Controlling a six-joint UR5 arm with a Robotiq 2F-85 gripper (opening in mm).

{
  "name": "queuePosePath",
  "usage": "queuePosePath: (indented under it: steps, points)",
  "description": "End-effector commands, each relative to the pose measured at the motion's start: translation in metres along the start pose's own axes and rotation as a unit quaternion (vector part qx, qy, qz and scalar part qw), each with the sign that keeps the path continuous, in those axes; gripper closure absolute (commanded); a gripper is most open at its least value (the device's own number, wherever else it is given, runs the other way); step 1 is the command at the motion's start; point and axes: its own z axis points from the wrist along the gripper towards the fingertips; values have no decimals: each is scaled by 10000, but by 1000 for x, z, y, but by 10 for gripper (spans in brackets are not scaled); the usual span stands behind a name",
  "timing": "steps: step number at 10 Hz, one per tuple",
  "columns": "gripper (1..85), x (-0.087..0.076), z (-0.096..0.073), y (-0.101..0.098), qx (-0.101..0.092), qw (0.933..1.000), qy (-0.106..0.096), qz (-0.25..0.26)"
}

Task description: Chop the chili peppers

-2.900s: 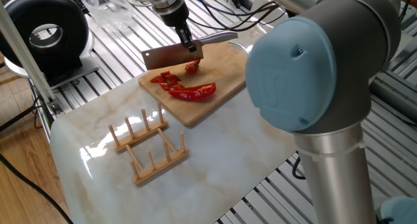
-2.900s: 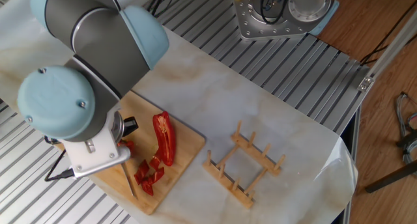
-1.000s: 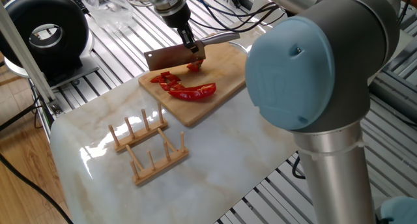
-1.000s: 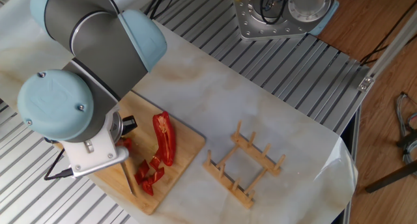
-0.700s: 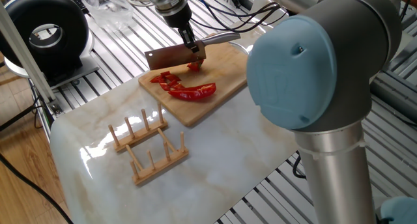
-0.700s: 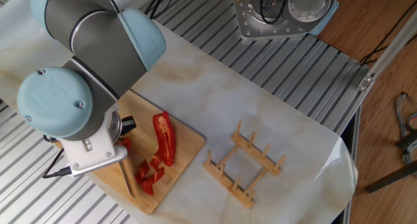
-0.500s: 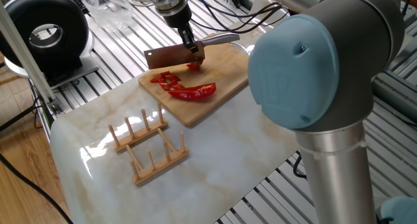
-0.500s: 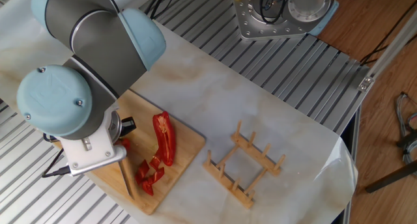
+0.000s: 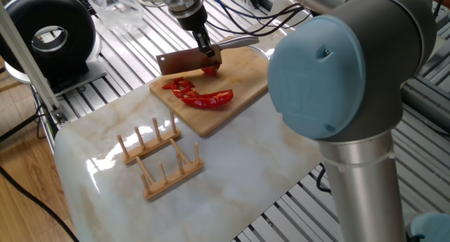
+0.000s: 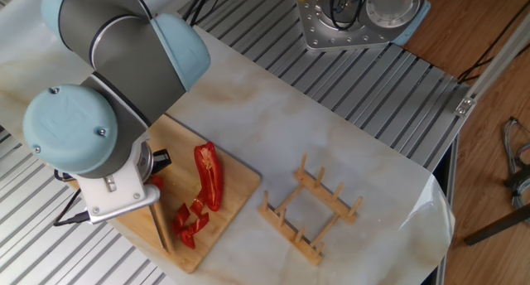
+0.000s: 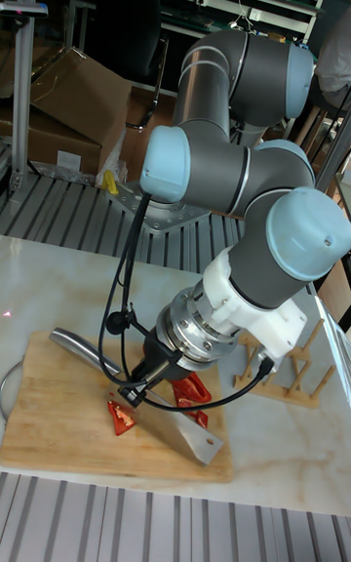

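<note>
Steel is held fast in the tool (image 9: 206,49): a cleaver (image 9: 186,60) is gripped by its spine just beside the handle, its blade set edge-down on the wooden cutting board (image 9: 239,94) at the far side of the table (image 9: 232,164). Just beside the blade, the chili peppers (image 9: 199,93) are seen on the board, several small red bits at the left and one long curved half uncut on the near side. A wooden rack (image 9: 158,157) stands well apart, nearer. Chopping is judged partly done; the long half remains.
</note>
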Motion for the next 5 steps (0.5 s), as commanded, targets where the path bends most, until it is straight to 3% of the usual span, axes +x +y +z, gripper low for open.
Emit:
queuePosePath:
  steps: [1, 5]
  points:
    - [843, -2, 3, -2, 5, 10000, -51, 20]
    - [843, -6, 10, 0, -54, 9999, -131, -34]
